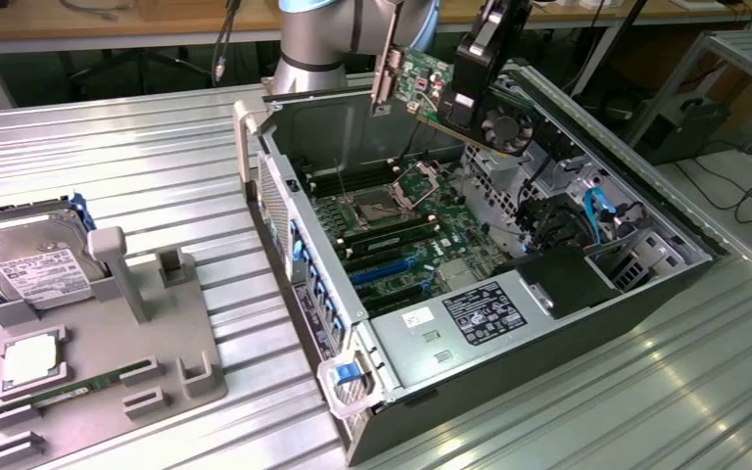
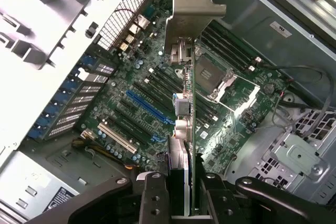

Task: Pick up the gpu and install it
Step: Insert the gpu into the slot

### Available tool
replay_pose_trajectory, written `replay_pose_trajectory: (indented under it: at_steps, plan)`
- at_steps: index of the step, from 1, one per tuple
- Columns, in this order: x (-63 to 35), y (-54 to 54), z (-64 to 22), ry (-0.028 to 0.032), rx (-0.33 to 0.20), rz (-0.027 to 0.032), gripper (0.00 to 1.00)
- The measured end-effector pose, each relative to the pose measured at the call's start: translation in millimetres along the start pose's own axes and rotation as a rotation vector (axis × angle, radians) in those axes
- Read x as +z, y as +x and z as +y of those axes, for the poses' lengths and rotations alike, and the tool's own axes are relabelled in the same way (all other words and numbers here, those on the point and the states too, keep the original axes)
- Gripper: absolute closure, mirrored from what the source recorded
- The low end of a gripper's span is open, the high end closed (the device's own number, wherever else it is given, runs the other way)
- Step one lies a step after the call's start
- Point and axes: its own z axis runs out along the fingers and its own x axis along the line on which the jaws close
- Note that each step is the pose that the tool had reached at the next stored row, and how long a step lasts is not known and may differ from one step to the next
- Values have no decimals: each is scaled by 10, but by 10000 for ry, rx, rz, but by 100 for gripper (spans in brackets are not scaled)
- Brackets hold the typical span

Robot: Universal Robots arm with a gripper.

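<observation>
I have the gpu [image 1: 445,90] up in the air, pinched between the gripper's [image 1: 470,69] fingers, and it touches nothing else. In the exterior view it hangs at about twelve o'clock over the open computer case [image 1: 520,401]. It is tilted, with its silver bracket [image 1: 386,83] toward ten o'clock and its black fan [image 1: 504,127] toward four o'clock.

From the wrist camera I look down the card edge-on: the gpu [image 2: 189,103] runs away from me and ends in the bent bracket [image 2: 193,3]. The gripper [image 2: 181,205] is closed on the near end, with one of the fingers [image 2: 152,195] flat against each face of the board.

Below it, well apart from it, lies the motherboard [image 2: 131,98], with a long blue slot [image 2: 149,106] and a beige slot [image 2: 118,137] beside the card's line. The CPU socket [image 2: 215,77] sits open with its metal frame lifted.

In the exterior view the motherboard [image 1: 402,230] fills the case floor. The socket [image 1: 418,181] is at roughly six o'clock from the hanging card, and a labelled power supply [image 1: 481,313] sits further toward five o'clock.

The case rests on a ribbed metal table [image 1: 128,147]. At about eight o'clock from the case stands a grey fixture [image 1: 167,343]. It holds a silver hard drive [image 1: 36,269], a CPU chip [image 1: 30,357] and a narrow green RAM stick [image 1: 82,387], all well apart from the arm
</observation>
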Motion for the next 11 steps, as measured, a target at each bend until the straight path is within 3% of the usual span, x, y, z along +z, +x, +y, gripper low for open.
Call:
replay_pose_trajectory:
  at_steps: [7, 9, 11]
  plan:
    - [0, 0, 0, -6, -836, 20, 72]
    - [0, 0, 0, -8, -1455, 37, 72]
    - [0, 0, 0, -11, -1755, 43, 72]
